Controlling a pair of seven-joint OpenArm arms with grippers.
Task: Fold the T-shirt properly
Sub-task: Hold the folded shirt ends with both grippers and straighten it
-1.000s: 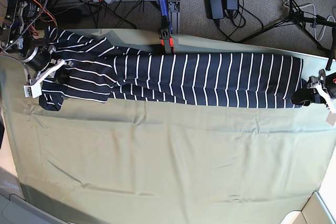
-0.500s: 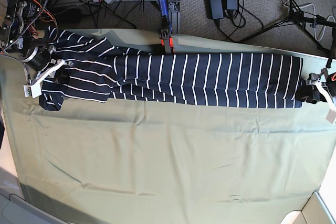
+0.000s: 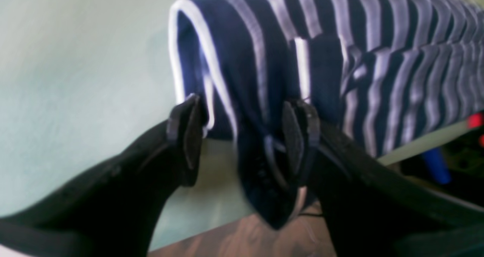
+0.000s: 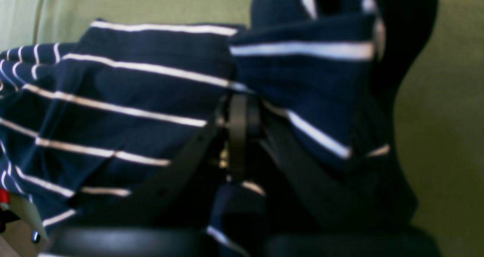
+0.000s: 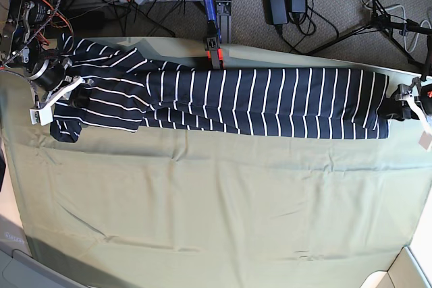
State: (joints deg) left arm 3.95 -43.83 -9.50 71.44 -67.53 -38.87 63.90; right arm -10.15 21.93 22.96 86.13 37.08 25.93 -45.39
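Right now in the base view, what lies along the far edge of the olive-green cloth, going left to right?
Right gripper, shut on the fabric → dark navy white-striped T-shirt stretched in a long band → left gripper, open at the shirt's end.

The olive-green cloth (image 5: pixel 216 200) lies bare from the middle of the table down to 6 o'clock, with nothing standing in the way of a gripper there. The T-shirt (image 5: pixel 270 102) stretches as a long band across the 12 o'clock side from 9 to 3, and behind it at 12 a clamp (image 5: pixel 213 48) rises at the table edge. The right gripper (image 5: pixel 67 89) occupies the 9 o'clock end, the left gripper (image 5: pixel 405 102) the 3 o'clock end.
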